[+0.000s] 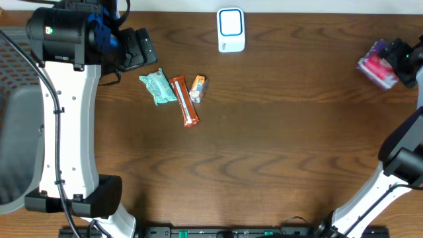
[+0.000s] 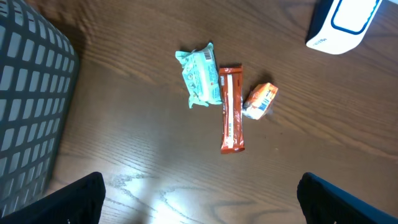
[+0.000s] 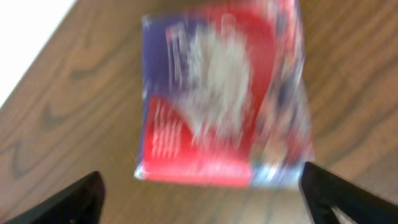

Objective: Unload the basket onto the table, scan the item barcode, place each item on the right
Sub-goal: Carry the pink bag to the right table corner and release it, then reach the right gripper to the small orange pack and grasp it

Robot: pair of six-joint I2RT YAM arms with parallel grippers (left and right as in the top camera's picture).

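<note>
A red and purple packet (image 1: 377,65) lies at the table's far right edge, and it is blurred in the right wrist view (image 3: 224,93). My right gripper (image 1: 403,63) hovers just beside it. Its fingers stand wide apart (image 3: 202,190) and the packet lies ahead of them, untouched. The white barcode scanner (image 1: 230,30) with a blue-rimmed window stands at the back centre. My left gripper (image 1: 135,47) is open at the back left, holding nothing (image 2: 199,199). A teal packet (image 2: 200,76), an orange-brown bar (image 2: 231,109) and a small orange packet (image 2: 260,100) lie together in front of it.
The three snacks sit left of centre in the overhead view: the teal packet (image 1: 157,86), the bar (image 1: 184,100) and the small packet (image 1: 198,88). A grey mesh surface (image 1: 13,66) borders the table's left side. The table edge (image 3: 37,56) runs close to the red packet.
</note>
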